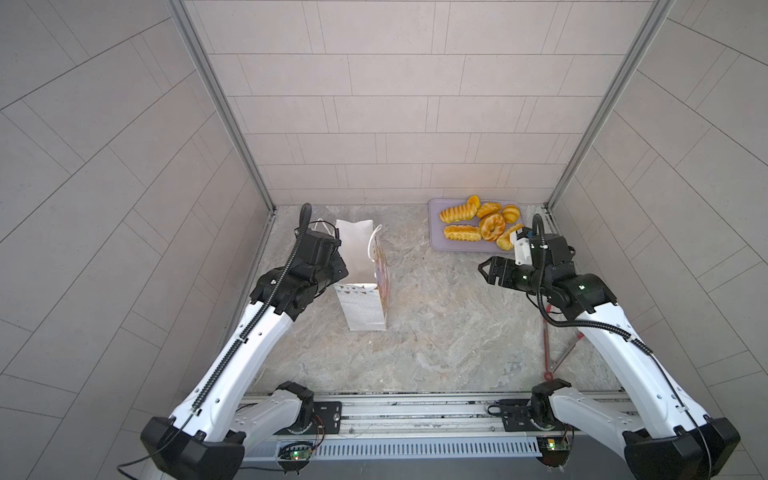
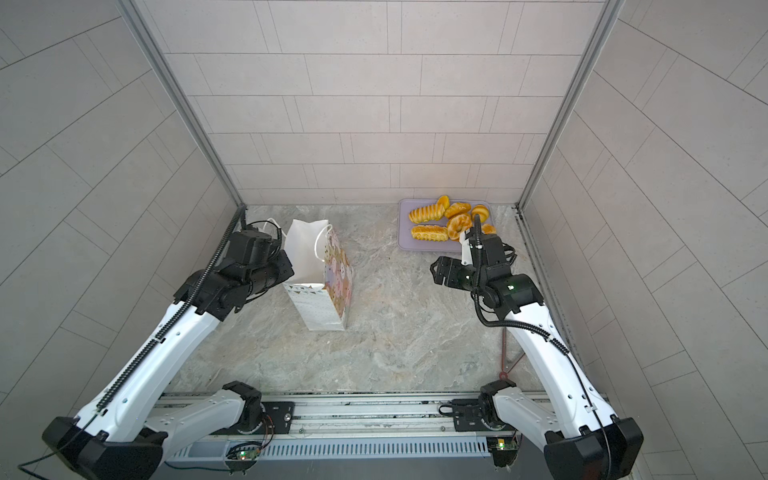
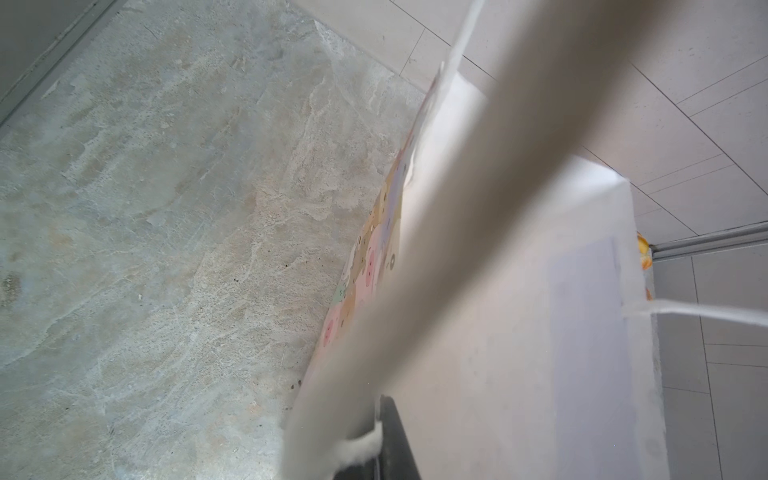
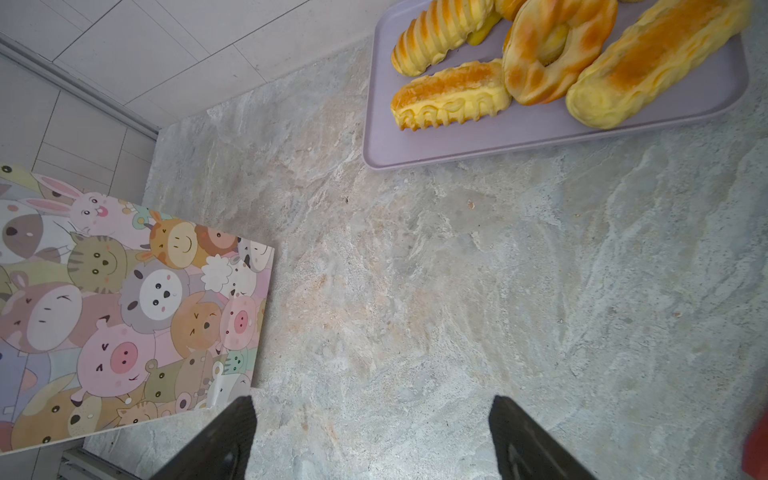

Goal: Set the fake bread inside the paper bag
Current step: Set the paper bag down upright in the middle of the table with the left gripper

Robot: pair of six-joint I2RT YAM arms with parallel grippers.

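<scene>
my left gripper (image 2: 287, 267) is pinching the paper bag (image 1: 360, 249) tight by its edge. my right gripper (image 4: 372, 401) is hanging open and empty beside the tray (image 4: 457, 143) of fake bread (image 1: 492, 226). i am aiming slowly for the nearest loaf (image 4: 648, 66).

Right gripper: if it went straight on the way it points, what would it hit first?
Probably the bare grey marbled tabletop, between the white cartoon-animal paper bag and the flat lilac tray; its tilt is hard to judge.

top views are both looking steeply down, sharing all: paper bag (image 1: 361, 307) at 10 o'clock, tray (image 1: 436, 243) at 1. left wrist is hugging the paper bag; right wrist is seeing both.
</scene>
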